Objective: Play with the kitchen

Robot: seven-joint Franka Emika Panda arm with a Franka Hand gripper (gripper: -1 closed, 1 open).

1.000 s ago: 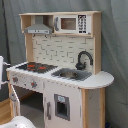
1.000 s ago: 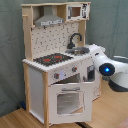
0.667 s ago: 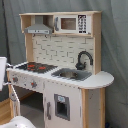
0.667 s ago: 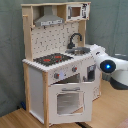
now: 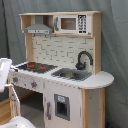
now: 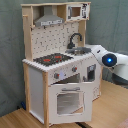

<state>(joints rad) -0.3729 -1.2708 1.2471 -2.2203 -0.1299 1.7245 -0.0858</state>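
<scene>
The kitchen [image 5: 65, 75] [image 6: 55, 65] is a white and light-wood toy unit that appears in both exterior views. Its black-red stovetop [image 5: 35, 66] [image 6: 52, 59] lies beside the steel sink [image 5: 72, 75] [image 6: 80, 50], which has a black faucet [image 5: 84, 59] [image 6: 75, 39]. The windowed oven door [image 6: 70, 100] looks slightly ajar. In the second exterior view my white arm [image 6: 115, 62], with a blue light on it, reaches in from the second exterior view's right. My gripper [image 6: 95, 50] is in front of the counter. In the first exterior view only a white part of the arm [image 5: 5, 67] shows at the left edge.
A grey hood [image 5: 39, 29] and a toy microwave [image 5: 70, 23] sit on top, above the pegboard back [image 6: 55, 40]. A grey curtain [image 5: 117, 50] hangs behind. The kitchen stands on a wooden floor [image 6: 110, 112]. The arm's base [image 5: 20, 122] is at the first exterior view's bottom left.
The arm has moved slightly. The kitchen itself has not moved.
</scene>
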